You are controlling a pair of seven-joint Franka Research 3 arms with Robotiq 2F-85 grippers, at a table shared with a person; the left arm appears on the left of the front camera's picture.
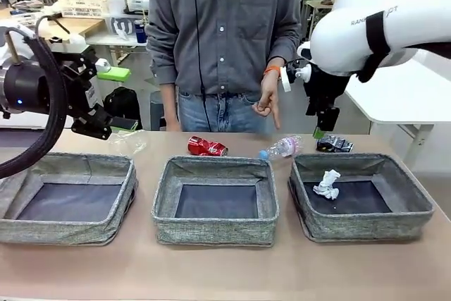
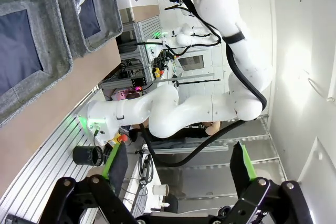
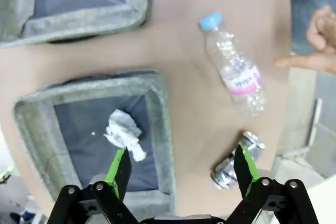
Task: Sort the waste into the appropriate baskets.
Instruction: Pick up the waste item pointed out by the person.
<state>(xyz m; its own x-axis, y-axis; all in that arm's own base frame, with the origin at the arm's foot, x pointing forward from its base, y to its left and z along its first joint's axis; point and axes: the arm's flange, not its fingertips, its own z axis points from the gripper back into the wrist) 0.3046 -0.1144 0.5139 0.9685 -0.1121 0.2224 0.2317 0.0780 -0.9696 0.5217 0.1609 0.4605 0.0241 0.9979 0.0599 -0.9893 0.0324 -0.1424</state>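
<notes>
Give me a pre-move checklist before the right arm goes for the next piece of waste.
1. Right gripper open, nothing between its fingers: ok.
2. Left gripper open and held up at the left side, away from the waste: ok.
3. Crushed dark can lying free on the table, just past the right basket, close under the right gripper: ok.
4. Person's hand out of the pick area: not ok, it points down beside the blue-capped bottle.
5. Paper wad already inside the right basket: ok.
</notes>
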